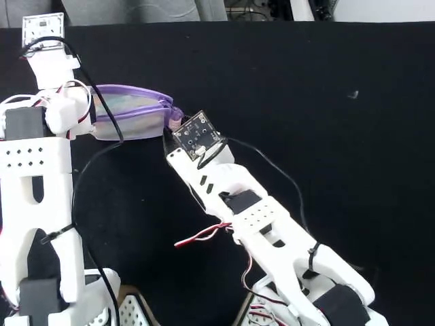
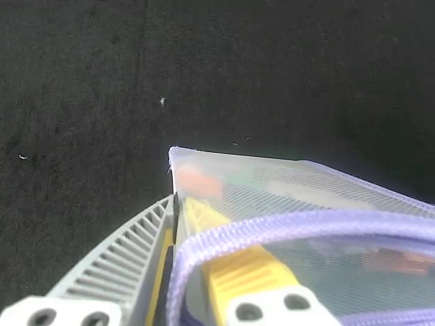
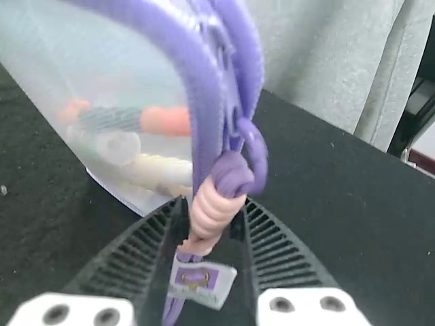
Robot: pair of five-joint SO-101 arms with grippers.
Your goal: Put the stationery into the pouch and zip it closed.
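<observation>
The clear mesh pouch with a purple zip (image 1: 132,117) is held up left of centre above the black bench (image 1: 326,88), its long axis running left to right. The left arm's jaws clamp its left end. The right arm's jaws, still partly open, are closing on the purple-and-pink zip pull (image 3: 216,197) at its right end.

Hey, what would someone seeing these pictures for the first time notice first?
The purple-trimmed mesh pouch stands out left of centre above the black table, with stationery showing through its side. The left tool grips one end of it, and the right tool is closing on the zipper pull at the other end.
</observation>
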